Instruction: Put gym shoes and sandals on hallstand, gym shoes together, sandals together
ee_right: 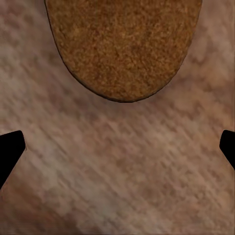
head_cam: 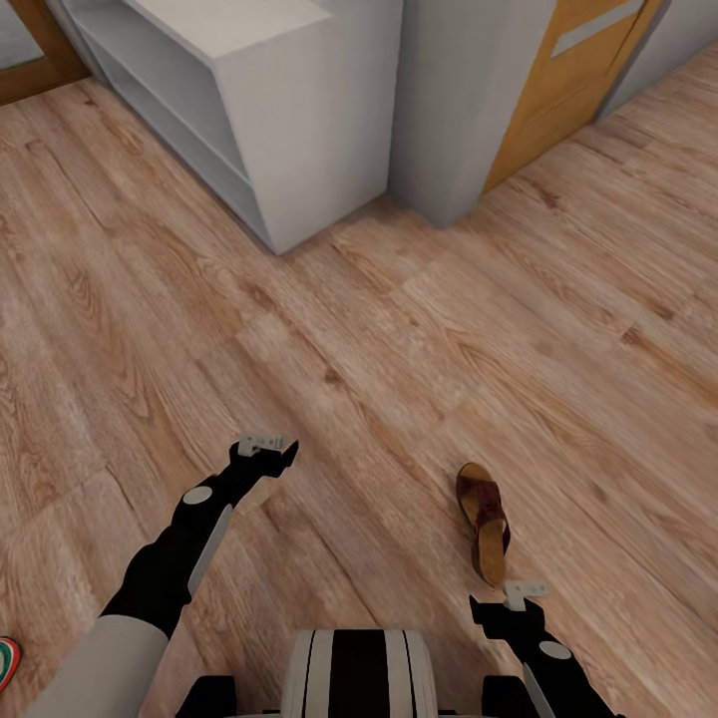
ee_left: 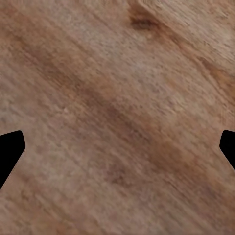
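Just beyond the wide right claw [head_cam: 526, 594] lies 1 sandal [head_cam: 484, 521], floor [head_cam: 399, 349] around.

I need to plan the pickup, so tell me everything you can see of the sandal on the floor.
The sandal is a single open shoe with dark brown, leather-looking straps across the front and a lighter tan footbed. It lies flat, sole down, on the wood-plank corridor floor, lengthwise away from the robot, just ahead of the right gripper. Nothing touches it but the floor. The right wrist view shows one rounded end of its grainy footbed beyond the spread fingers, not between them.
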`<state>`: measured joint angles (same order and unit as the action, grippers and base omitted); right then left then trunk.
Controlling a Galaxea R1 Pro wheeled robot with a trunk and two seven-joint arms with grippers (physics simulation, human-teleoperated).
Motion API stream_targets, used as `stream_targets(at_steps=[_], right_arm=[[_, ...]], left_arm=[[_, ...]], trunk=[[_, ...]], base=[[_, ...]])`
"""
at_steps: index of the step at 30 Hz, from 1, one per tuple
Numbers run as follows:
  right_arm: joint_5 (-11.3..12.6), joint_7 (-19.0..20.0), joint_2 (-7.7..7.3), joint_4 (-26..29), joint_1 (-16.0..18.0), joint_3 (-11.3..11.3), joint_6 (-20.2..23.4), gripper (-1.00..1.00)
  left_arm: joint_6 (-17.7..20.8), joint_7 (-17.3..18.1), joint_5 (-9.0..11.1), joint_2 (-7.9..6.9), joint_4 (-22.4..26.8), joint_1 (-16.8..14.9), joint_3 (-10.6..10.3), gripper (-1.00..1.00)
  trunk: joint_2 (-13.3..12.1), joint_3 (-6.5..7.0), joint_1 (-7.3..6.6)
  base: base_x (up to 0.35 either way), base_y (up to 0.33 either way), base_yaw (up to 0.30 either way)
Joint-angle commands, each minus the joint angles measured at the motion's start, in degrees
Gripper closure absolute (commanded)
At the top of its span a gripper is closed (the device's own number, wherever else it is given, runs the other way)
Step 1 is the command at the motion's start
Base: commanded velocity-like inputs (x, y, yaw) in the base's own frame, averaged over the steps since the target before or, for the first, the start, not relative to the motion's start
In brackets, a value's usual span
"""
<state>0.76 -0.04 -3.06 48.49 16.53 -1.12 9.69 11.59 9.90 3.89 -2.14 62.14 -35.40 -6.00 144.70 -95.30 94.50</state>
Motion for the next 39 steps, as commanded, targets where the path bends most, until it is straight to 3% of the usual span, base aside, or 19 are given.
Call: stream_targets(at_steps=[1,10,39], right_arm=[[0.07,-0.01,0.00,0.11,0.00,-0.02,0.33,-1.00],[0.05,-0.04,-0.01,0.11,0.00,-0.02,0.33,-1.00],[0.05,-0.05,-0.01,0.19,0.00,-0.18,0.33,-1.00]], left_arm=[[0.35,0.04,0.41,-0.04,0.08,0.04,-0.07,-1.00],[0.36,0.03,0.41,-0.05,0.07,0.29,-0.06,-1.00],[0.27,0.35,0.43,0.03,-0.25,0.41,-0.06,-1.00]], trunk=[[0.01,-0.03,0.01],[0.01,-0.04,0.01],[0.01,-0.04,0.01]], base=[[0.185,0.029,0.001],[0.160,0.036,0.001],[0.034,0.002,0.000]])
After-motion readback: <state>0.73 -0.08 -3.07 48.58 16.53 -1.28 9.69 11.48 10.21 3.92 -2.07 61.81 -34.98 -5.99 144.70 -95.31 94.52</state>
